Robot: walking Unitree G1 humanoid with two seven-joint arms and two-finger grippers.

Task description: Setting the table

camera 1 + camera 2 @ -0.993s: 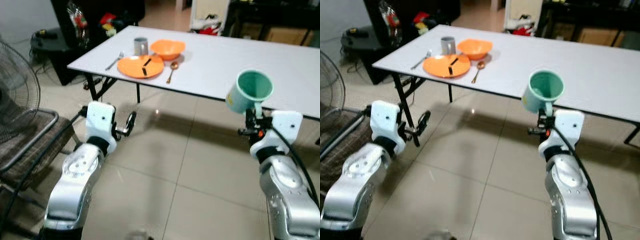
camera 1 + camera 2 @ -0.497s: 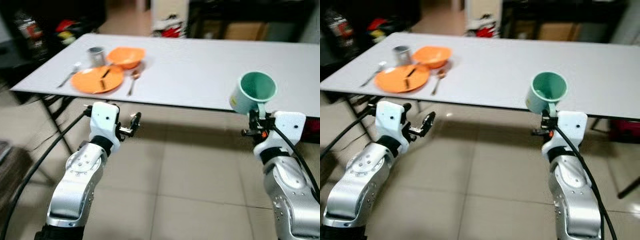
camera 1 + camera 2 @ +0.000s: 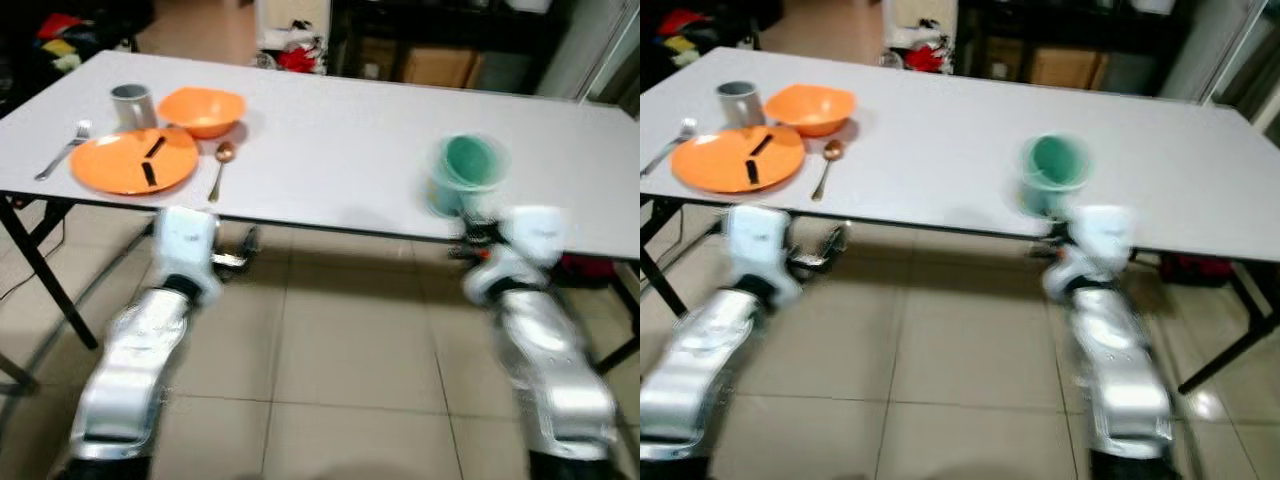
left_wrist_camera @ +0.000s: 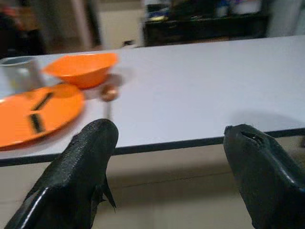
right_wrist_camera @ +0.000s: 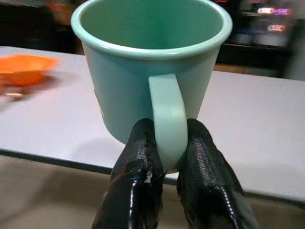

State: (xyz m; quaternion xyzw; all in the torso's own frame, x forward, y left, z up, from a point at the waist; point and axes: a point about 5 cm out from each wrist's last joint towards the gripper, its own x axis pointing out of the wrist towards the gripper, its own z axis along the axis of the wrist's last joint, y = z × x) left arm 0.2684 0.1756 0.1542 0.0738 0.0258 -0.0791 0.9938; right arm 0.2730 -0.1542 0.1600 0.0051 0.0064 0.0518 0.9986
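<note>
A mint-green mug [image 5: 152, 62] is held upright by its handle, with my right gripper [image 5: 166, 155] shut on the handle. In the left eye view the mug [image 3: 465, 172] hangs at the white table's near edge [image 3: 330, 225], right of centre. An orange plate [image 3: 133, 160] with two dark pieces on it lies at the table's left end. Around the plate are an orange bowl [image 3: 202, 108], a grey cup [image 3: 131, 103], a fork [image 3: 62, 150] and a spoon [image 3: 220, 165]. My left gripper [image 4: 170, 136] is open and holds nothing, above table height, in front of the table edge near the plate.
Black table legs [image 3: 40, 280] stand at the left, and another leg [image 3: 1230, 345] at the right. Dark shelving and boxes [image 3: 430, 60] line the wall behind the table. Tiled floor [image 3: 330, 370] lies under and before the table. The eye views are blurred.
The camera has swung round, so the table now lies square in front and closer. The mug stays in my right gripper, now at the table's edge. The left gripper stays open.
</note>
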